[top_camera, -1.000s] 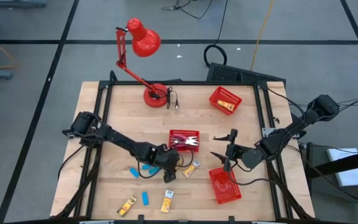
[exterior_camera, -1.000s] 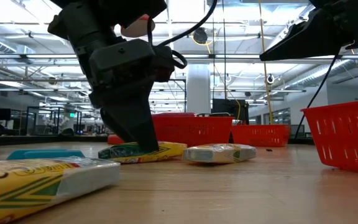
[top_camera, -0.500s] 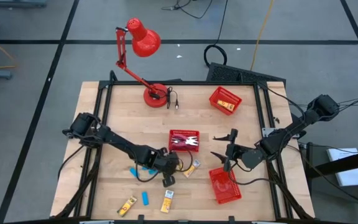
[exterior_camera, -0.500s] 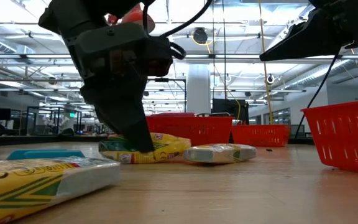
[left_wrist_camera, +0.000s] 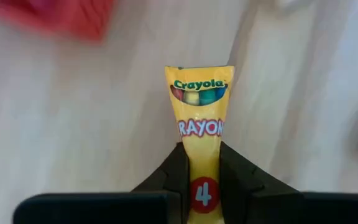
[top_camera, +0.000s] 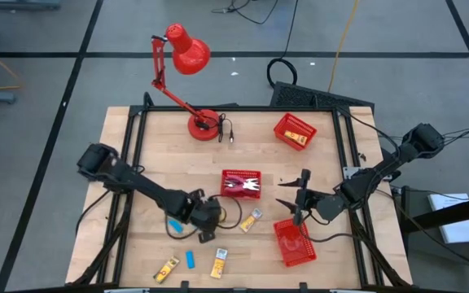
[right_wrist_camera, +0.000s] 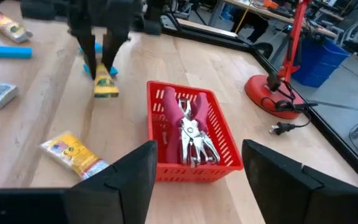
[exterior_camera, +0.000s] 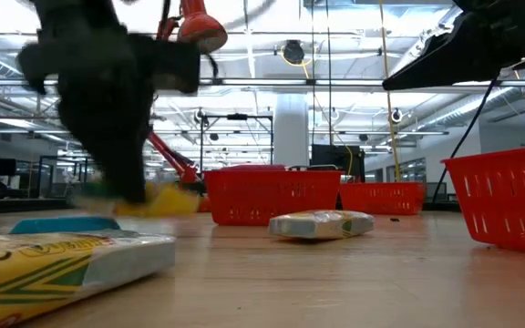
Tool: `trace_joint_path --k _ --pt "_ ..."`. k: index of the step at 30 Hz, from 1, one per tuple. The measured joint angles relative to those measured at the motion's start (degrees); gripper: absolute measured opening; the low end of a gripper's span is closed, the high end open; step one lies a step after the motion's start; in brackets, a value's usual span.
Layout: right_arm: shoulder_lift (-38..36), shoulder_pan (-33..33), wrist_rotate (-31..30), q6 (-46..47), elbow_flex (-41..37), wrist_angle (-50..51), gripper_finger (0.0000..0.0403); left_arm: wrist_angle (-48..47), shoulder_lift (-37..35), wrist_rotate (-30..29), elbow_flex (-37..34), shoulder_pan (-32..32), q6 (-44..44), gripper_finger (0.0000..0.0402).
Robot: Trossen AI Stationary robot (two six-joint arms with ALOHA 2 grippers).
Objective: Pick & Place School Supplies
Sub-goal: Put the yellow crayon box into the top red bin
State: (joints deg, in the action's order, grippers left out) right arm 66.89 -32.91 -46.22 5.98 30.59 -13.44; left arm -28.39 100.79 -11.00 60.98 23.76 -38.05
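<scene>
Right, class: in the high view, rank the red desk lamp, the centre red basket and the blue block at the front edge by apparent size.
1. Red desk lamp, largest.
2. Centre red basket.
3. Blue block, smallest.

Wooden table [top_camera: 161, 155], baskets [top_camera: 242, 184], lamp [top_camera: 204, 124], packets [top_camera: 251, 220]

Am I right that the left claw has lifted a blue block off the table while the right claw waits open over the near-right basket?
Not quite: the left claw is shut on a yellow Crayola crayon packet, not a blue block, as the left wrist view shows. The right claw does wait open by the basket.
</scene>
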Motion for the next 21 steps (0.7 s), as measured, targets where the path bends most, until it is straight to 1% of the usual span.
trace_joint_path --k 4,7,12,17,21 --pt "0.0 1.6 0.0 1.7 0.0 0.0 0.025 -2.3 -3.8 -4.8 0.3 0.0 0.6 0.0049" --pt "0.0 3.6 0.6 2.6 0.0 0.0 0.0266 -1.9 -4.4 -5.6 0.2 -1.1 3.0 0.0049" --pt "0.0 7.9 7.5 1.6 -0.1 -2.7 0.0278 -0.5 -4.6 -8.2 0.3 -4.9 9.1 0.0049" --pt "2.2 11.9 16.6 -3.4 -0.1 -10.4 0.0275 4.5 -4.7 -8.1 0.3 -9.4 17.4 0.0049" --pt "5.5 16.4 22.7 -3.7 -0.1 -14.5 0.0276 5.7 -4.7 -7.3 0.9 -13.2 22.8 0.0049"
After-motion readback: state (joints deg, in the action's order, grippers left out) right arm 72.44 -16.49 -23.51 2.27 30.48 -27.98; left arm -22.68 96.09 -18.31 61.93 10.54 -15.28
